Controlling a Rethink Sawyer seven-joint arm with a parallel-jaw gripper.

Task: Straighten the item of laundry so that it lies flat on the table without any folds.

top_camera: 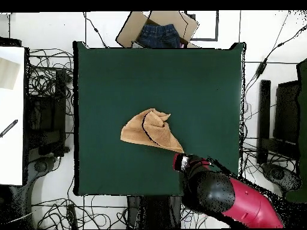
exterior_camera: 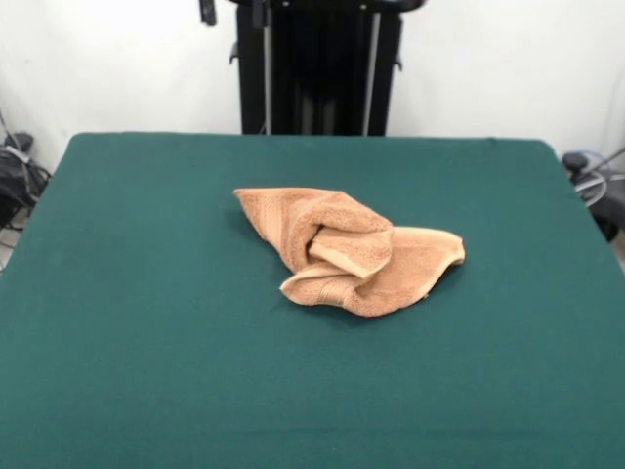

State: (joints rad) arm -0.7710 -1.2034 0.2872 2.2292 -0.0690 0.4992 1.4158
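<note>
The item of laundry (exterior_camera: 352, 249), an orange-tan towel, lies crumpled near the middle of the dark green table (exterior_camera: 146, 342). Its edges are folded over each other, with a rolled fold on top. In the overhead view the towel (top_camera: 150, 132) is a bunched, roughly triangular heap on the table (top_camera: 120, 78). The red and black arm comes in from the bottom right there. Its gripper end (top_camera: 180, 162) is drawn back, just beyond the towel's corner nearest the robot. The gripper does not show near the towel in the front view. Whether it is open or shut is hidden.
The black pedestal (exterior_camera: 317, 68) stands behind the table's far edge. A cardboard box with blue jeans (top_camera: 159, 33) sits off the table opposite the robot. Cables (top_camera: 48, 78) lie on the floor around the table. A white surface (top_camera: 11, 114) stands at the left.
</note>
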